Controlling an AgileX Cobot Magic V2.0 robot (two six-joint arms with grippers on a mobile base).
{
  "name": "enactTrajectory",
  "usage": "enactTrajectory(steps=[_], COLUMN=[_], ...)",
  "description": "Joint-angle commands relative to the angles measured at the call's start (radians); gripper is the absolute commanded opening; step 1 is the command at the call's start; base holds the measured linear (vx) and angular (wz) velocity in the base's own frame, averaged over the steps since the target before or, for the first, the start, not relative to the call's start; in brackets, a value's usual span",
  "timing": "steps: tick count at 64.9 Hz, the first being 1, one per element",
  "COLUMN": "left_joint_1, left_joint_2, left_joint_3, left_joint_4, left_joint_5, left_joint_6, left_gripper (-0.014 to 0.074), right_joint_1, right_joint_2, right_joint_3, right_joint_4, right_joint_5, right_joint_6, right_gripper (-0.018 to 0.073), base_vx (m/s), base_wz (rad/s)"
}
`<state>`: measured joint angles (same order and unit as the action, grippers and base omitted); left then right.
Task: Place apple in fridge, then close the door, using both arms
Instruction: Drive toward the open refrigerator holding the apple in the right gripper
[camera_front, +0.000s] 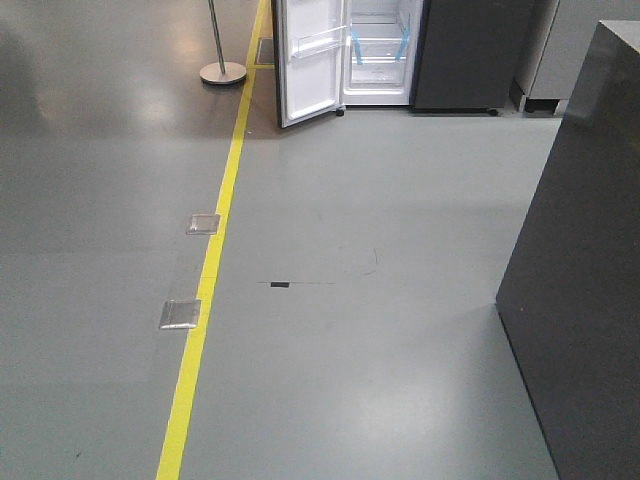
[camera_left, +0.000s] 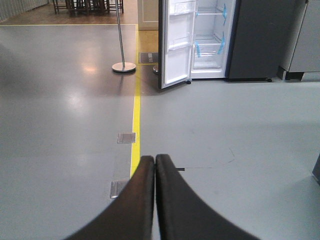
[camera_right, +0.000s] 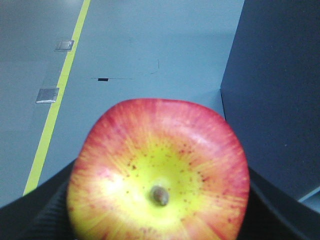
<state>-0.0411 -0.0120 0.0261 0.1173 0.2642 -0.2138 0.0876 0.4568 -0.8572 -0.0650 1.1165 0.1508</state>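
Apple (camera_right: 159, 170) held in right claw (camera_right: 160, 215), left claw (camera_left: 155, 167) pinched empty; transport step, next: approach open fridge (camera_front: 400, 50) at frame top.

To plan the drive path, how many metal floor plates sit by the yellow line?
3. One plate lies nearer the robot, another plate farther toward the fridge, both left of the yellow line, and a third right of it, by the open fridge door. More could lie outside the views.

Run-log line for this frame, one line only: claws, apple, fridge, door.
right claw: shut on apple | left claw: shut, empty | fridge: far ahead across floor | door: open | apple not yet in fridge
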Motion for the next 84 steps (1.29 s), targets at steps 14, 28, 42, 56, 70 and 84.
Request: enactTrajectory(steps=[14, 28, 42, 56, 70, 84], left_joint_1=[-0.003, -0.003, -0.003, -0.003, -0.003, -0.003], left_joint_2=[-0.014, -0.014, -0.014, -0.014, -0.014, -0.014], left_joint_3=[0.02, 0.02, 0.02, 0.02, 0.02, 0.02], left_joint_4=[-0.005, -0.005, -0.005, -0.005, -0.005, -0.005], left_joint_5=[-0.071, -0.071, -0.071, -0.071, -0.071, -0.071], left_joint_6=[-0.009, -0.009, -0.009, -0.009, -0.009, -0.009], left_gripper=[-0.0006, -0.0006, -0.0006, -0.0006, -0.0006, -0.0006], right_joint_1=[-0.002, -0.002, -0.002, -0.002, -0.002, -0.002], right_joint_2=[0.008, 0.008, 0.008, 0.008, 0.008, 0.008], right_joint_3=[-0.025, -0.025, -0.025, -0.025, -0.025, -0.025], right_joint_4=[-0.01, -0.01, -0.01, -0.01, -0.01, -0.01], right_joint_5=[-0.071, -0.071, -0.071, -0.071, -0.072, -0.072], right_joint_6=[-0.004, -0.004, -0.004, -0.004, -0.004, -0.004], right_gripper=[0.0135, 0.0135, 0.0135, 0.0135, 0.0135, 0.0135], base_vx=[0.16, 0.15, 0.15, 0.16, 0.16, 0.16], base_wz=[-0.03, -0.03, -0.04, -0.05, -0.03, 0.03])
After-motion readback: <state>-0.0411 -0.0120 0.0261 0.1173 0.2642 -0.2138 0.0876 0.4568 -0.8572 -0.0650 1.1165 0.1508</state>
